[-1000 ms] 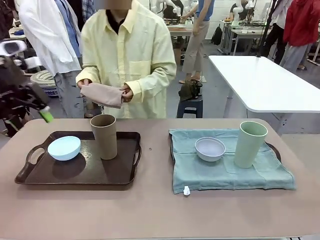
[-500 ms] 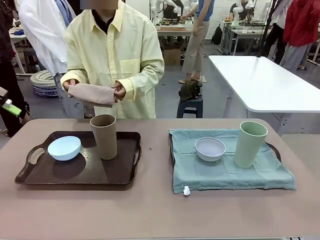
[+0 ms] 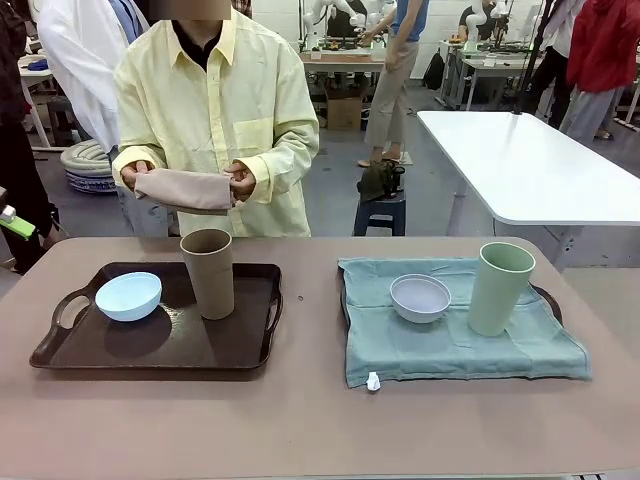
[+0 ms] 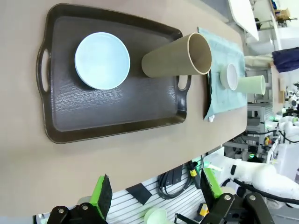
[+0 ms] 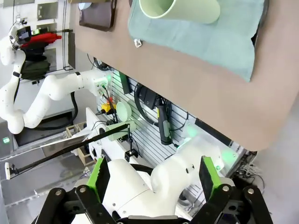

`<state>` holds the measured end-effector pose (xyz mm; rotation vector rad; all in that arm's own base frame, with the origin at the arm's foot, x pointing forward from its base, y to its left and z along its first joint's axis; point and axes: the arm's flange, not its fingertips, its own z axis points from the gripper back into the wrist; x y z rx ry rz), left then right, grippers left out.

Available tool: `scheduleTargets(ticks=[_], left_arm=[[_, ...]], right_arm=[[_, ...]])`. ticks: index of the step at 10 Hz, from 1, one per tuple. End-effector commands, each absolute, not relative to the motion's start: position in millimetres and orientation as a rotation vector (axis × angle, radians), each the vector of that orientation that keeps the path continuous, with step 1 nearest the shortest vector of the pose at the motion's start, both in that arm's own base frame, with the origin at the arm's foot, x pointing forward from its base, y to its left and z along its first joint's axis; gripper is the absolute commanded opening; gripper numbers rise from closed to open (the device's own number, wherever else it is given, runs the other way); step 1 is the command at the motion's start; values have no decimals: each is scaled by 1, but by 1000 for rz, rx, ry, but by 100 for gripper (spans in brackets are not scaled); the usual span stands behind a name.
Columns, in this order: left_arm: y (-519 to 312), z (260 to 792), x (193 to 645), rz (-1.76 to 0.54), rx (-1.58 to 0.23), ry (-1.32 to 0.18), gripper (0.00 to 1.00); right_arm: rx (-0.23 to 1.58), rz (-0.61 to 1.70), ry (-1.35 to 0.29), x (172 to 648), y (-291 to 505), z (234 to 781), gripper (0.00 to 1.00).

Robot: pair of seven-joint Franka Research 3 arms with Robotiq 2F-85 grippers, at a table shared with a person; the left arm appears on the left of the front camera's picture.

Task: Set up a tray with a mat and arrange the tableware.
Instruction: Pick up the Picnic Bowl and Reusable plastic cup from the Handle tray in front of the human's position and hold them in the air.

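Observation:
At the table's far side a person holds a folded tan mat (image 3: 186,190) in both hands. A dark brown tray (image 3: 160,345) on the left carries a light blue bowl (image 3: 128,296) and a tan cup (image 3: 208,273). On the right, another tray (image 3: 549,298) lies under a teal mat (image 3: 450,335) bearing a grey-white bowl (image 3: 420,297) and a pale green cup (image 3: 500,288). My left gripper (image 4: 156,191) is open, high up, off to the left of the brown tray (image 4: 117,116); one of its green pads (image 3: 15,225) shows at the left edge. My right gripper (image 5: 154,176) is open, off the table's near edge beside the green cup (image 5: 182,9).
Bare table surface runs along the near edge in front of both trays (image 3: 300,430). A white table (image 3: 530,165) stands behind on the right, with a dark stool (image 3: 380,205) beside it. Other people stand in the background.
My left arm has drawn back to the left, almost out of the front view. The person has stepped left with the folded tan mat. The tableware has not moved.

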<state>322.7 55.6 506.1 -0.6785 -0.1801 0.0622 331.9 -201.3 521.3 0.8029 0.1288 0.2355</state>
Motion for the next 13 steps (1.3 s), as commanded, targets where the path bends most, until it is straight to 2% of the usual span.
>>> scheduleTargets(ticks=[1, 3, 4, 7, 10, 13], left_arm=[[56, 509, 325, 71, -692, -177, 100], [55, 506, 323, 62, -677, -179, 100], [65, 504, 336, 86, -668, -162, 100], [101, 495, 343, 41, -755, -73, 100], [140, 485, 342, -21, -872, -22, 100], [137, 481, 336, -5, -849, -21, 100]], right_arm=[[808, 257, 128, 331, -201, 524, 100], [802, 239, 131, 332, -200, 522, 100], [772, 125, 87, 324, -202, 510, 100], [802, -8, 82, 285, -214, 471, 100], [893, -49, 35, 252, -214, 450, 100], [948, 9, -12, 252, -206, 450, 100]])
